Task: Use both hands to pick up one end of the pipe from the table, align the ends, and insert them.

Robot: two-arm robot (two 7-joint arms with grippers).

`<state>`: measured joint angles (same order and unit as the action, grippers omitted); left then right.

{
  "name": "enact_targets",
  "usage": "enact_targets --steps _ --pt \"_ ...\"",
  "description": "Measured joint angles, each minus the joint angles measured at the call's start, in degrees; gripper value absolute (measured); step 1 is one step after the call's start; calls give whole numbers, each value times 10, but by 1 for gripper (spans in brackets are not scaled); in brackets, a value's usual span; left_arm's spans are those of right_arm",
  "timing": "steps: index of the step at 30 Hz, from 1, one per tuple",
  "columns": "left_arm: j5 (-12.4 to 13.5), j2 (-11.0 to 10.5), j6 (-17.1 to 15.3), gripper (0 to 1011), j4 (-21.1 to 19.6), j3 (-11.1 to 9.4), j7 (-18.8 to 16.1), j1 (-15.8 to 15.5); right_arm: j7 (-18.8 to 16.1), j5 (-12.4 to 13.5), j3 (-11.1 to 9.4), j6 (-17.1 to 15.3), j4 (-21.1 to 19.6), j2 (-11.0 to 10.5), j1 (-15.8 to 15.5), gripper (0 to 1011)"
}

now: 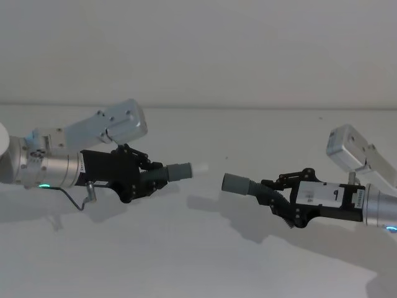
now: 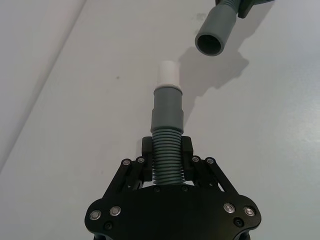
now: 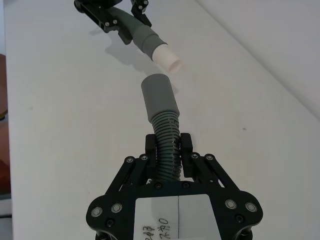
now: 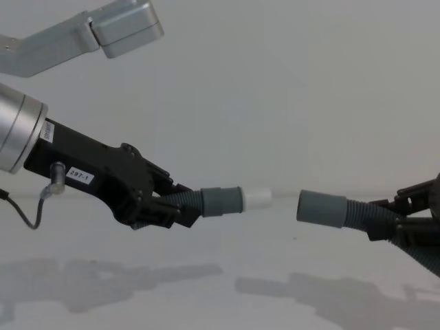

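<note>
Right gripper (image 1: 277,194), at right and slightly nearer the robot: fingers clamped on the ribs of one hose piece (image 3: 166,135), whose hollow cuff (image 1: 236,183) points left above the white table (image 1: 198,267). Left gripper (image 1: 155,177), a little farther back at left: fingers clamped likewise on the other hose piece (image 2: 167,150), its white spigot (image 1: 200,167) pointing right. The two ends face each other across a short gap, not touching, with shadows on the table beneath.
</note>
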<state>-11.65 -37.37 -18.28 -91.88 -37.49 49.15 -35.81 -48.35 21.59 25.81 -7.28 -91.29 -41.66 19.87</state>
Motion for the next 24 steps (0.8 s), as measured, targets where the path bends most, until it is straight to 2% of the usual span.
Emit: enact_targets --steps 24 --pt "-10 -4 20 319 13 -22 24 -15 -4 2 15 -4 -7 -13 11 274"
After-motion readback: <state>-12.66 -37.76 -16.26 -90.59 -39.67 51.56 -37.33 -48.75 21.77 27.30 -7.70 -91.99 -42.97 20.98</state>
